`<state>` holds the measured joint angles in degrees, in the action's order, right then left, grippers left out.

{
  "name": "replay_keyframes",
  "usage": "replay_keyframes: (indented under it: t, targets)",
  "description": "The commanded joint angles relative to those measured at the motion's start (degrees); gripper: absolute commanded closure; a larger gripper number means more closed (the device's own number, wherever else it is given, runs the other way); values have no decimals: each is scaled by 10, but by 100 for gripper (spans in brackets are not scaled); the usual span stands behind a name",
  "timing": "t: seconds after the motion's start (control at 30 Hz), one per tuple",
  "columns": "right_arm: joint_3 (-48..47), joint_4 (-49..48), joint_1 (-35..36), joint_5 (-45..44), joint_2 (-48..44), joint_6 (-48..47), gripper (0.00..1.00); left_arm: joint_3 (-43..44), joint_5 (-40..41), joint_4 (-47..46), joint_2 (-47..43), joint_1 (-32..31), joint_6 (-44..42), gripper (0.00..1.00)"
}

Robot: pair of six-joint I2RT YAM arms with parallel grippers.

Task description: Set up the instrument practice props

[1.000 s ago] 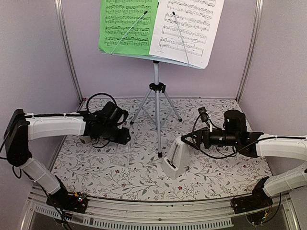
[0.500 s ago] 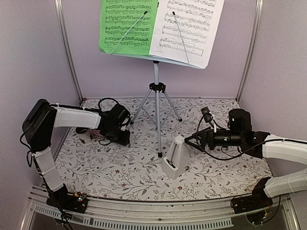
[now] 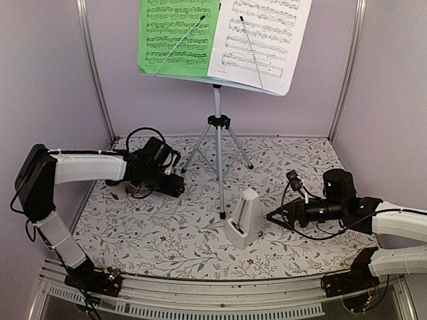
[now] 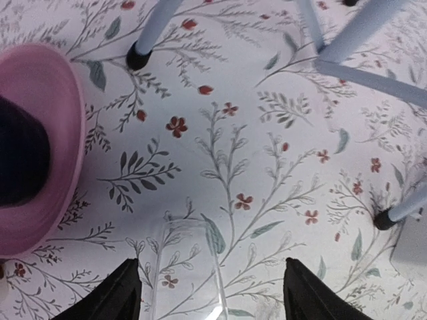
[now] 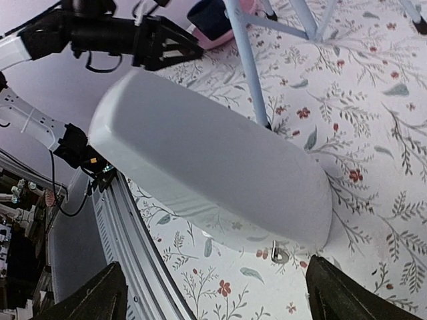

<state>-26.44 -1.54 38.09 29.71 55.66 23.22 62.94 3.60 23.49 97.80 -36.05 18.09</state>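
- Top external view: the metronome (image 3: 245, 227) is seen upright on the table (image 3: 300, 250), just right of the stand's (image 3: 218, 143) front foot, with green sheet (image 3: 177, 37) and white sheet (image 3: 260, 40) resting on the desk
- Right gripper (image 3: 272, 216) is set near the metronome, apart from it, jaws parted and empty
- Left gripper (image 4: 210, 293) is held open over a clear plastic piece on the cloth beside the pink plate (image 4: 40, 147), nothing gripped
- The setup is not finished yet; the approach to the metronome is best made level, so that metronome and tripod legs are not clipped
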Motion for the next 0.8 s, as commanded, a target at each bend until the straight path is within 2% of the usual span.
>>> replay_keyframes:
  t: [0.0, 0.17, 0.27, 0.4, 0.57, 0.77]
  targets:
    - [42, 13, 4, -3, 5, 27, 9, -85, -53, -135, -95, -48, -50, 32]
    - [61, -28, 7, -4, 33, 44, 26, -191, -137, -303, -122, -88, -67, 54]
    - [61, -60, 8, -12, 67, 47, 30, -222, -159, -369, -114, -114, -79, 64]
    - [61, -111, 10, -14, 129, 50, 40, -245, -175, -441, -93, -151, -99, 72]
    - [52, -148, 9, -36, 183, 64, 61, -252, -175, -507, -48, -194, -110, 81]
    - [23, -170, 8, -55, 233, 68, 66, -242, -190, -573, 20, -232, -116, 87]
